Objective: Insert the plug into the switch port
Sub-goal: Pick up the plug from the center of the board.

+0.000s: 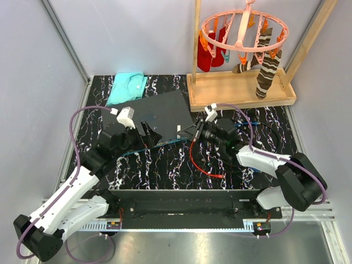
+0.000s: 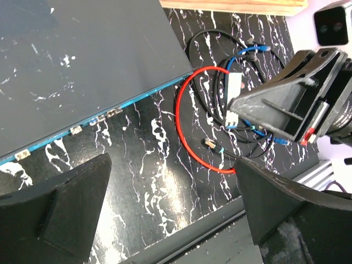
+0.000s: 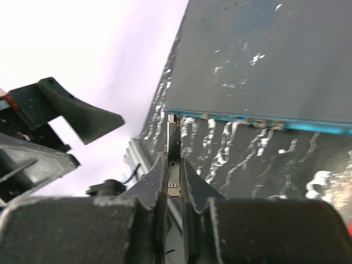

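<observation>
Pinching the clear plug tight in my right claw, nose poking past the fingertips, I hover just in front of the switch. The switch lies flat on the table, toward the far edge and left of the middle, with its teal port edge facing the near edge. The plug's nose seems to sit just off that edge's right corner, so I judge I should slide left along the edge to a socket. There I should square the plug to the face and push straight in without twisting. My left claw gapes wide and empty over the port edge; it could brace the box. Room is tight: the loose red cable curls under my right arm, the wooden rack base stands just behind the switch toward the far right corner, and both claws are close together.
</observation>
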`<action>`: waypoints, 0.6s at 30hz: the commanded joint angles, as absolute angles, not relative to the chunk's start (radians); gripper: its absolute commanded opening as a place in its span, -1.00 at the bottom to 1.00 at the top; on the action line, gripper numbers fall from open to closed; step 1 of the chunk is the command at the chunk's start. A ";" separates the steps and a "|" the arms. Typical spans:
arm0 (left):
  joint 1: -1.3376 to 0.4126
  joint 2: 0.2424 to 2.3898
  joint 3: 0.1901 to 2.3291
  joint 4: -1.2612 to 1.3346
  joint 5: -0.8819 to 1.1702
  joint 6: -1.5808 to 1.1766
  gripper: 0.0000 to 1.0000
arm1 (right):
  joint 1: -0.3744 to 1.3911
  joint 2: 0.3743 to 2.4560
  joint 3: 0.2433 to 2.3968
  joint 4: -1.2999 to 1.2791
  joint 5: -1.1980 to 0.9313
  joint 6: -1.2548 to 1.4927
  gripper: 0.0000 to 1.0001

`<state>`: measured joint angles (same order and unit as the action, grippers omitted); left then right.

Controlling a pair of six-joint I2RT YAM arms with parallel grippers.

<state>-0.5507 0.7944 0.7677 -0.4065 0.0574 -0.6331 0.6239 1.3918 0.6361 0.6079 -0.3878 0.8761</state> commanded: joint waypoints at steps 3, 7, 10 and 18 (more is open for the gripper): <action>-0.641 0.796 0.752 -0.273 -0.063 -0.629 0.95 | 0.683 1.388 0.646 0.693 -0.269 0.991 -0.88; -0.719 0.827 0.764 -0.236 -0.142 -0.609 0.86 | 0.715 1.350 0.666 0.612 -0.192 0.999 -0.89; -0.778 0.867 0.782 -0.219 -0.187 -0.589 0.79 | 0.726 1.329 0.666 0.588 -0.164 1.023 -0.89; -0.882 0.977 0.830 -0.186 -0.278 -0.534 0.48 | 0.742 1.304 0.672 0.560 -0.161 1.062 -0.89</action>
<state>-0.8520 0.9474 0.7681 -0.2722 -0.1848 -0.5789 0.7242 1.3384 0.6353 0.5648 -0.1967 1.0378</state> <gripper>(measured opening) 0.759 0.134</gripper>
